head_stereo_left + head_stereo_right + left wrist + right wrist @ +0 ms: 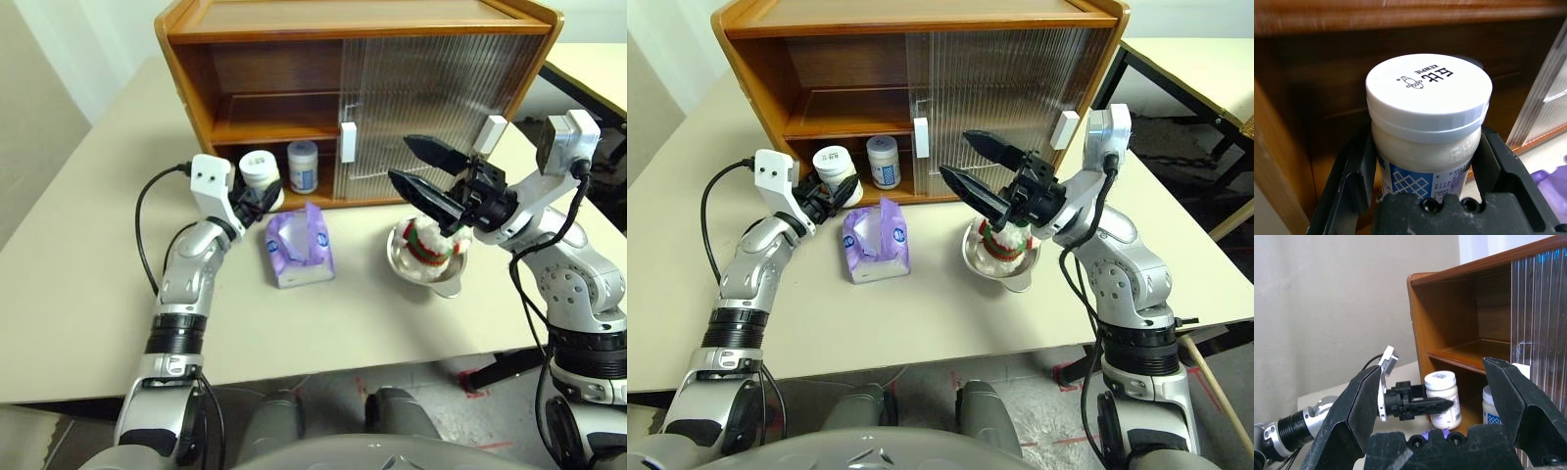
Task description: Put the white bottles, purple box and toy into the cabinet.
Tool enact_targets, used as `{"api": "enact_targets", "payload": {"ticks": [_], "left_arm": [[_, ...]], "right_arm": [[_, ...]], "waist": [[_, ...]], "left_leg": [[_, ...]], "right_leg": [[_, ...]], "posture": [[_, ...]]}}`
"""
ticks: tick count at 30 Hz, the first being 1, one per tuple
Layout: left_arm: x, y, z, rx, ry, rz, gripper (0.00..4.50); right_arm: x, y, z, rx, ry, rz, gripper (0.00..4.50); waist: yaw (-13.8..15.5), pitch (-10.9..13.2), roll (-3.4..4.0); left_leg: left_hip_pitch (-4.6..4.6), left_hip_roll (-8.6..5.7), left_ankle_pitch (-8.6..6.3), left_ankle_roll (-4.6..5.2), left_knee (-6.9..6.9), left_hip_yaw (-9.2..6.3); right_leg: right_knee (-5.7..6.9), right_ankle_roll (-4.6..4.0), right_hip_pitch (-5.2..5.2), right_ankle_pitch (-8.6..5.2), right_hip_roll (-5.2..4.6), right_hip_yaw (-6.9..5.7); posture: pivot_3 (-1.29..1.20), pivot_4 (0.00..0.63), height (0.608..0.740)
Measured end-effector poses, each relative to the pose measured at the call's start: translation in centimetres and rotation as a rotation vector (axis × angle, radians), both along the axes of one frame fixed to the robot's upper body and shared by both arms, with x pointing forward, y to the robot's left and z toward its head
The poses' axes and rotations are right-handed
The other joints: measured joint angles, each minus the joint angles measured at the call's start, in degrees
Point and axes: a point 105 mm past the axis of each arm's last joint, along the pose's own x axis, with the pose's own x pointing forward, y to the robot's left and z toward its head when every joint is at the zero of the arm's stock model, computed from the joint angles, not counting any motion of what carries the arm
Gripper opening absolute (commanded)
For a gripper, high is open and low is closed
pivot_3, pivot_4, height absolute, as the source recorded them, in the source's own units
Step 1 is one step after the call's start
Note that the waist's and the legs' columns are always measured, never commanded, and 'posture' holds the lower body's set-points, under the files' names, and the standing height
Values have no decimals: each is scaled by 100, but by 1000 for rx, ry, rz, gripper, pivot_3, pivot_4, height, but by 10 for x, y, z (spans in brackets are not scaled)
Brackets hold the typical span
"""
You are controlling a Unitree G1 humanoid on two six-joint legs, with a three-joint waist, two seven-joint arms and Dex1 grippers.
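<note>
Landmark — the cabinet (pixel 265 78). Nearest, well in front of its doors, the purple box (pixel 299 247) and the toy (pixel 428 241), which sits in a metal bowl (pixel 443 277). The right gripper (pixel 419 168) hangs empty above the toy, fingers spread wide. The left gripper (pixel 844 193) clamps one white bottle (pixel 259 172) at the cabinet's open lower compartment — a second bottle (pixel 303 165) stands inside.

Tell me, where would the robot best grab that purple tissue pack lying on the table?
Probably across the long sides of the purple box, coming from above. It lies flat on the table, the tissue sticking up along its middle, with bare table on both flanks. The right gripper, open above the toy, is free.
</note>
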Motion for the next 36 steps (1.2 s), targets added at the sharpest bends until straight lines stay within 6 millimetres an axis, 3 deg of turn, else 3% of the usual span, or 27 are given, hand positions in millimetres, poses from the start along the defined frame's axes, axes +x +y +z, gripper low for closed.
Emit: {"api": "enact_targets", "payload": {"ticks": [8, 36], "left_arm": [[8, 6, -5, 27, -15, 80, 3084], [47, -13, -13, 8, -18, 271, 3084]], "right_arm": [[0, 0, 0, 0, 1, -2, 4500], [0, 0, 0, 10, 2, -11, 4500]], "waist": [[12, -2, -4], [0, -2, -11]], "left_leg": [[-1, -2, -2, -3, 2, 0], [-6, -8, -3, -5, 8, 0]], "right_leg": [[-2, 2, 1, 3, -1, 0], [-6, 13, 1, 10, 0, 0]], "posture": [[15, 0, 740], [-7, 0, 740]]}}
